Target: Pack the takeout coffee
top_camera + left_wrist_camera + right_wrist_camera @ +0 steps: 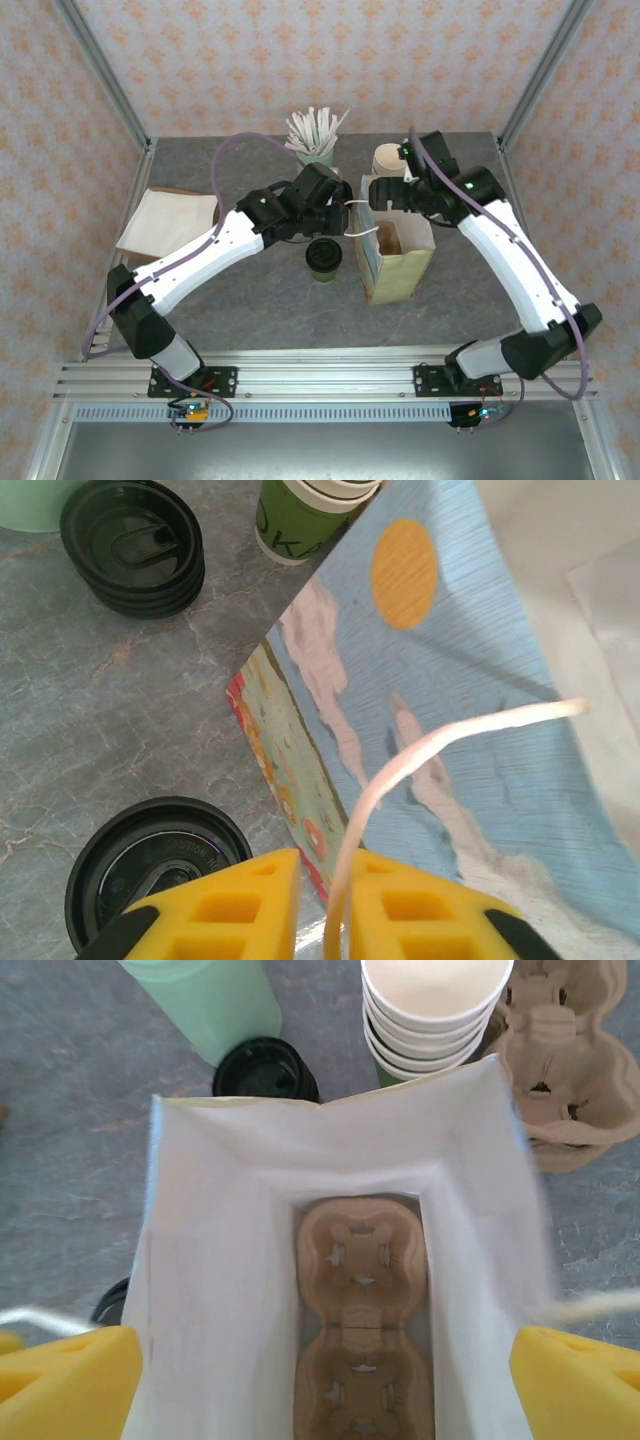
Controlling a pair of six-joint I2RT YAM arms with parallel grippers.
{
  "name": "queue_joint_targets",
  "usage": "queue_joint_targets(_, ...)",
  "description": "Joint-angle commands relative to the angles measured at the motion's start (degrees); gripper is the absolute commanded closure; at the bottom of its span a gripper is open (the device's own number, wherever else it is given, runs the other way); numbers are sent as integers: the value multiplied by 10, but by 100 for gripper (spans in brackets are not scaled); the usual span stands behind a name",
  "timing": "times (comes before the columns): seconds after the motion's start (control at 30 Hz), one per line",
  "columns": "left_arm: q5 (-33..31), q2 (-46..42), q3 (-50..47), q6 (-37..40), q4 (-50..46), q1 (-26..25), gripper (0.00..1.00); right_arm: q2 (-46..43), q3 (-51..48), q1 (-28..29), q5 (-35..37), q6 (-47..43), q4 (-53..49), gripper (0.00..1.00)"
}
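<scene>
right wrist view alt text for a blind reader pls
Looking down into an open white-lined paper bag with a brown cardboard cup carrier lying at its bottom. The right pincer's yellow fingers stand wide apart at either side of the bag. Beyond it: stacked lidless cups, spare carriers, black lids.

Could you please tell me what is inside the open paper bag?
A brown moulded-pulp cup carrier lies on the bottom of the paper bag, its visible sockets empty. Whatever lies beneath the carrier is covered.
</scene>
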Motion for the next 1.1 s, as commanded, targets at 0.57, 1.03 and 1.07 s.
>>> queue_joint_targets(0.57, -75, -123, 63, 37, 3, 1, 13, -136, -14, 47, -119, -20, 117, 16)
queue_joint_targets(1.03, -90, -292, -87, 55, -94, 182, 9, -34, 34, 258, -23, -82, 68, 17)
queue_joint_targets(1.07, -80, -296, -96, 51, -102, 197, 10, -19, 40, 272, -19, -85, 60, 17)
